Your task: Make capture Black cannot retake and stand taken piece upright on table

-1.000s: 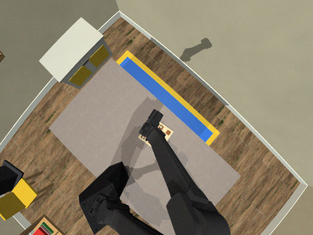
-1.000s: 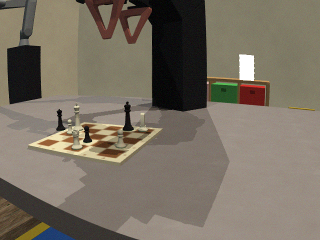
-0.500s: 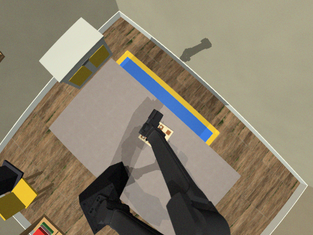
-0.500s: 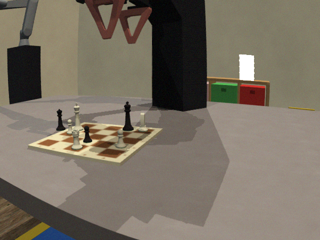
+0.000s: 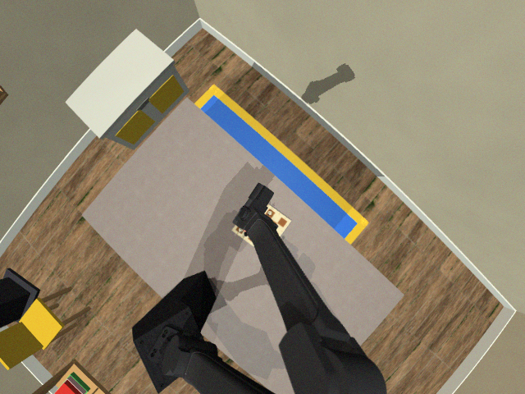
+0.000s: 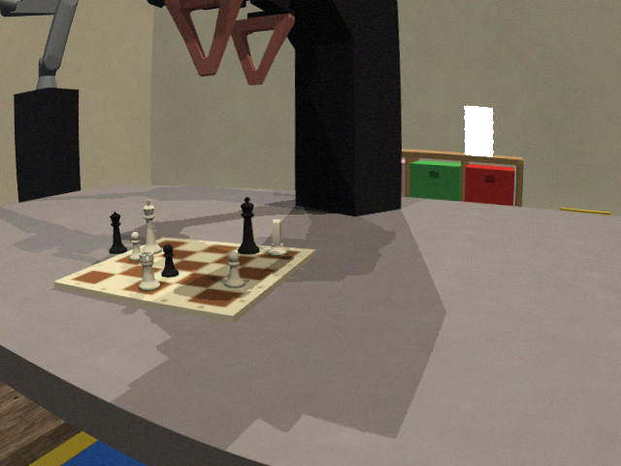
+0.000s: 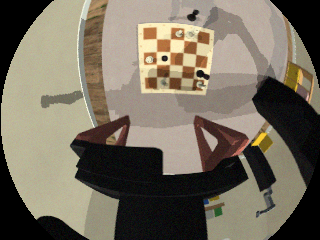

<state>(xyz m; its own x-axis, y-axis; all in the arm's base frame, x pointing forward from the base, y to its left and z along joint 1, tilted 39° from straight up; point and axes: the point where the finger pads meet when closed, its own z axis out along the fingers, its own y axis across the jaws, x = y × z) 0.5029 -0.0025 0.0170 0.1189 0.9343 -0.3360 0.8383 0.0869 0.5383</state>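
Note:
A small chessboard lies on the grey table. On it stand a white king, a white rook, two white pawns, a black pawn, a black king and a pale flat piece. A black queen stands upright on the table just off the board's far edge. My gripper is open and empty, high above the table and clear of every piece.
My black arm rises behind the board. A black box stands at the far left. A shelf with green and red bins is at the back right. The table's edge curves across the front left.

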